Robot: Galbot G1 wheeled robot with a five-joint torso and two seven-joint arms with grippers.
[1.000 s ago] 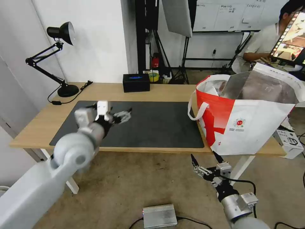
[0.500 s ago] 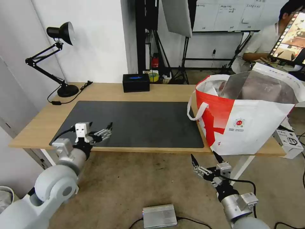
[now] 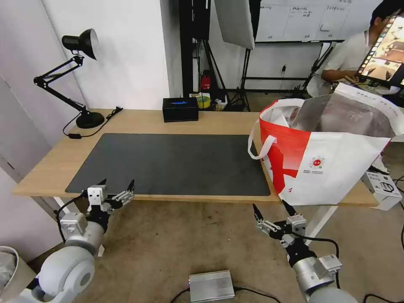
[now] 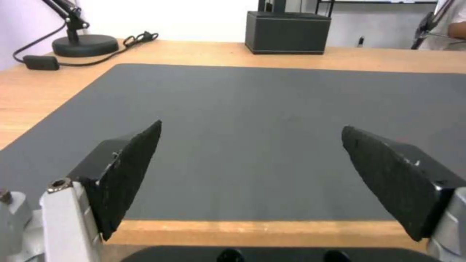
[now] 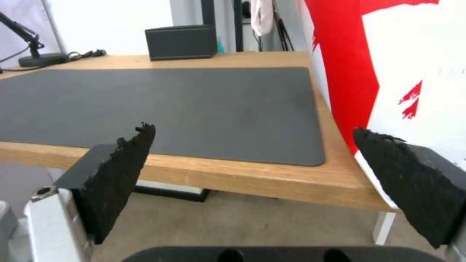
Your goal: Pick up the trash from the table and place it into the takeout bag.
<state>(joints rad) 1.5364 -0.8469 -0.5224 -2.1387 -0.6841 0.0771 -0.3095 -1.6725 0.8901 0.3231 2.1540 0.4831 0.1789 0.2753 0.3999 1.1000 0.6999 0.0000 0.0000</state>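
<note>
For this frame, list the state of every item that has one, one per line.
left gripper: open, holding nothing, at the table's near edge.
right gripper: open, holding nothing, below the table's near edge.
takeout bag: upright on the table's right end, mouth open.
table: no trash visible on it.
mat: flat, bare.
desk lamp: off.

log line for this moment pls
left gripper: open, at table front edge | right gripper: open, below edge | takeout bag: upright on table
</note>
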